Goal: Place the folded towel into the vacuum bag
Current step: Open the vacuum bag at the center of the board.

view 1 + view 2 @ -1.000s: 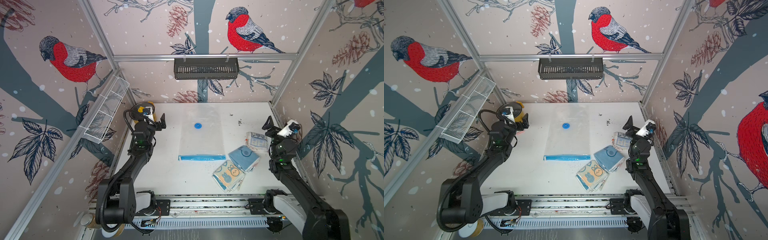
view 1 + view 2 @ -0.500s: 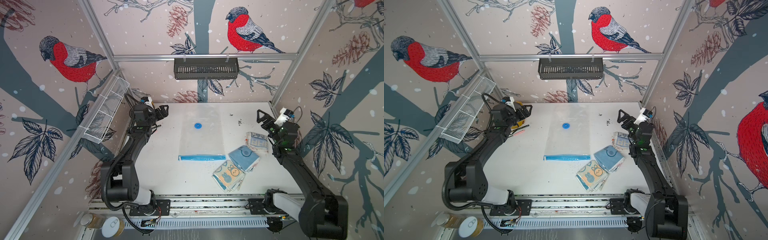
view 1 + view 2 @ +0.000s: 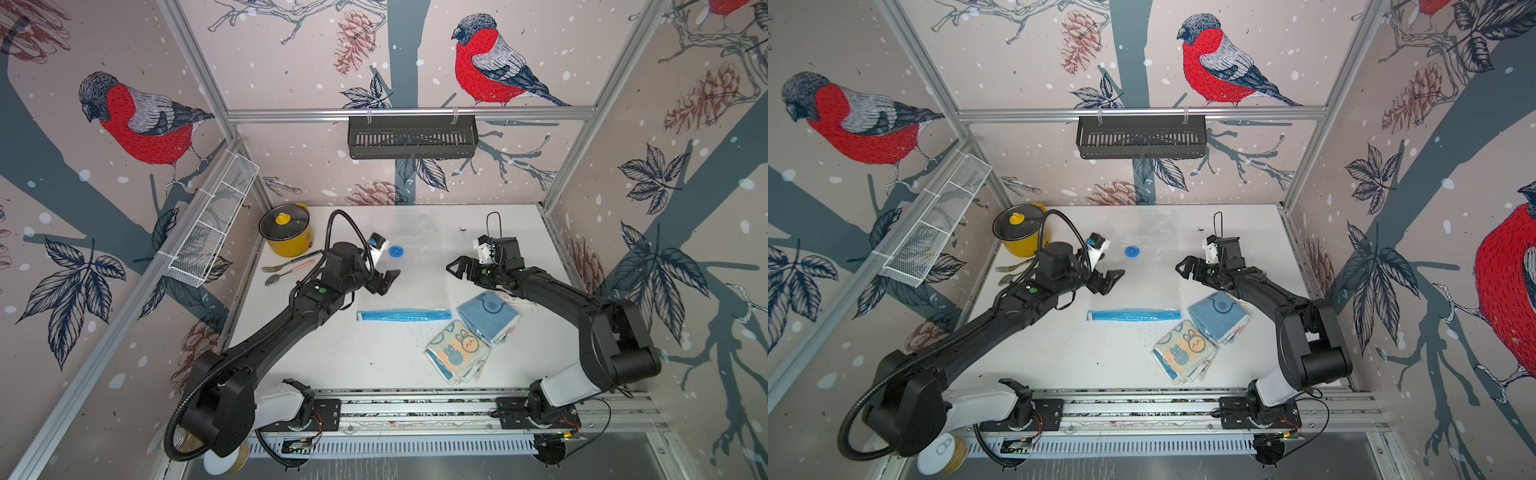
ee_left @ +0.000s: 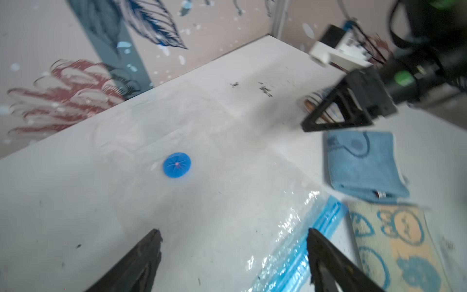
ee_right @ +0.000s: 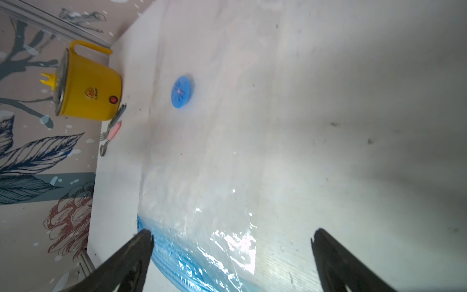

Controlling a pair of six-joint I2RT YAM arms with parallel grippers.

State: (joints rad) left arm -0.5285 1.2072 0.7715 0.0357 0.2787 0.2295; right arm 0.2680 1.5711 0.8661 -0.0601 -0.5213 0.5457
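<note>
The yellow pot point(image 3: 286, 235), covered by the left arm a moment ago, is now showing at the table's point(image 3: 332, 353) left. The vacuum bag point(image 3: 419, 282) is lying flat mid-table, its clear film blending into the white surface, so its side edges are proving hard to trace. Its long axis is running front to back, with the blue zip strip point(image 3: 403, 314) nearest the front and the valve point(image 3: 395, 250) toward the back wall. The left tool point(image 3: 387, 282) and right tool point(image 3: 456, 269) have been swinging inward from the walls and are now hovering over the bag, both spread wide and empty. The blue folded towel point(image 3: 488, 309) and patterned folded towel point(image 3: 457, 351) are staying right of the strip.
</note>
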